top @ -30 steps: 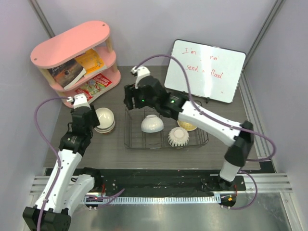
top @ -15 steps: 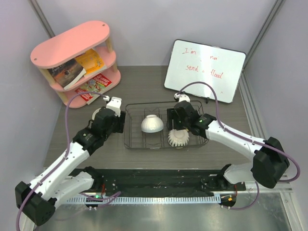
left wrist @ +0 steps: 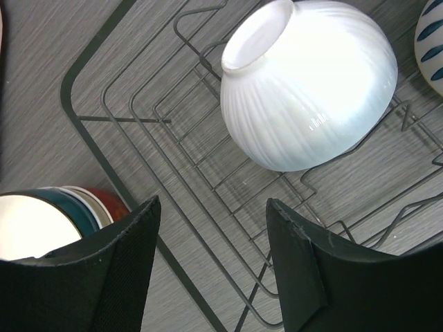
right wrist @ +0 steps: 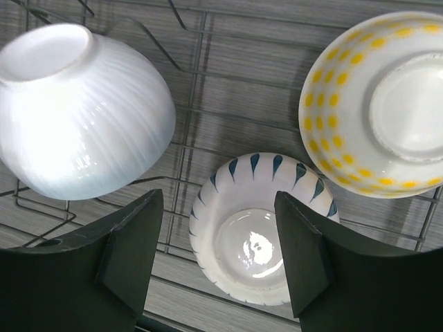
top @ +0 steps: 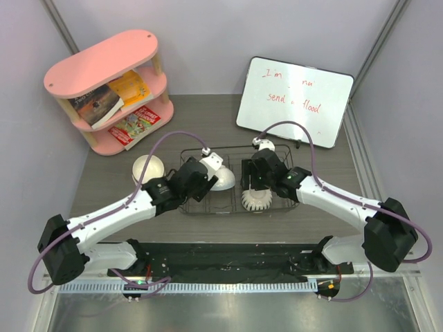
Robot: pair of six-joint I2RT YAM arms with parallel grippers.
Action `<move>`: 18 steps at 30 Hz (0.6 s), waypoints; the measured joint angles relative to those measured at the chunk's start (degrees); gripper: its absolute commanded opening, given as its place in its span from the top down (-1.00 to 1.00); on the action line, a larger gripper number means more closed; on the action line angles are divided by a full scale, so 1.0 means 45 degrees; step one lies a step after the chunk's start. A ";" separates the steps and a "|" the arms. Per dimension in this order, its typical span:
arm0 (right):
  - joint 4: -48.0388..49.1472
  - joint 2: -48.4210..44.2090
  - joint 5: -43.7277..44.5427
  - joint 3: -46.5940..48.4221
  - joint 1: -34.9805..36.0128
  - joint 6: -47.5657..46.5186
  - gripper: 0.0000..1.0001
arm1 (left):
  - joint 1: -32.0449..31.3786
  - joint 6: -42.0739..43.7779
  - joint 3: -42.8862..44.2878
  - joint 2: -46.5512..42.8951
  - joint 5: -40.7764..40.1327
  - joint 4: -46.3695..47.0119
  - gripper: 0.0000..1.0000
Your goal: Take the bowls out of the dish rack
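The black wire dish rack holds three upturned bowls. The white ribbed bowl sits upturned in the left part. The white bowl with blue marks sits at the front. The yellow dotted bowl is behind it, hidden under the right arm in the top view. A stack of bowls with a cream one on top stands on the table left of the rack. My left gripper is open over the rack's left end, short of the ribbed bowl. My right gripper is open above the blue-marked bowl.
A pink shelf with books stands at the back left. A whiteboard with red writing leans at the back right. The grey table lies between rack and back wall.
My left arm swung right from the bowl stack to over the rack's left end. My right arm moved from the rack's back left to over the blue-marked bowl.
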 measured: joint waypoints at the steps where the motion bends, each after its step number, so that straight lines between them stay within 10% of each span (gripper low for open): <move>1: 0.0005 0.0005 -0.0049 -0.0117 0.0000 0.0019 -0.43 | -0.0078 0.0107 0.0000 0.0073 -0.0049 0.0010 -0.28; 18: 0.0835 0.0865 -0.0437 -0.0622 -0.0015 0.0209 -0.43 | -0.1651 0.1180 0.0083 0.1341 0.0476 0.0146 -0.29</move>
